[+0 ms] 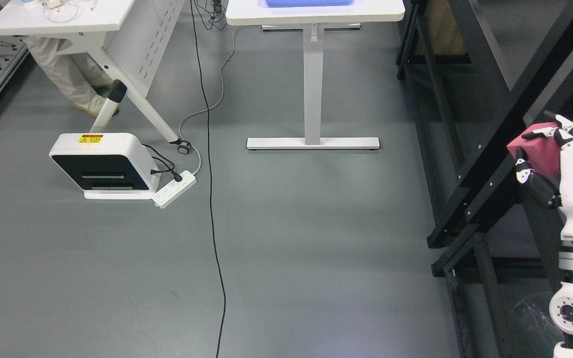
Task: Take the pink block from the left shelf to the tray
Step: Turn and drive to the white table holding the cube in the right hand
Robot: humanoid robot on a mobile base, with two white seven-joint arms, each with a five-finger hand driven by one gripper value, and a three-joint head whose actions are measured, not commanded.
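In the head view, the right hand (552, 149) stands at the right edge of the picture, its white arm coming up from the lower right corner. The fingers (521, 166) are curled around the pink block (537, 149) and hold it: one finger lies over the top of the block, another presses at its lower left corner. The block is in the air, in front of the black shelf frame (470, 164) that runs along the right side, and does not rest on any shelf.

At the top middle stands a white table (316, 15) on one grey leg, and on it lies the blue tray (311, 2), of which only the near edge shows. It is well apart from the block.

On the left of the grey floor stands a white device (102, 169), with a power strip (174, 189) just beside it. A black cable (212, 199) runs down the floor. Under another white desk (57, 17) at the upper left show a person's legs (62, 74).
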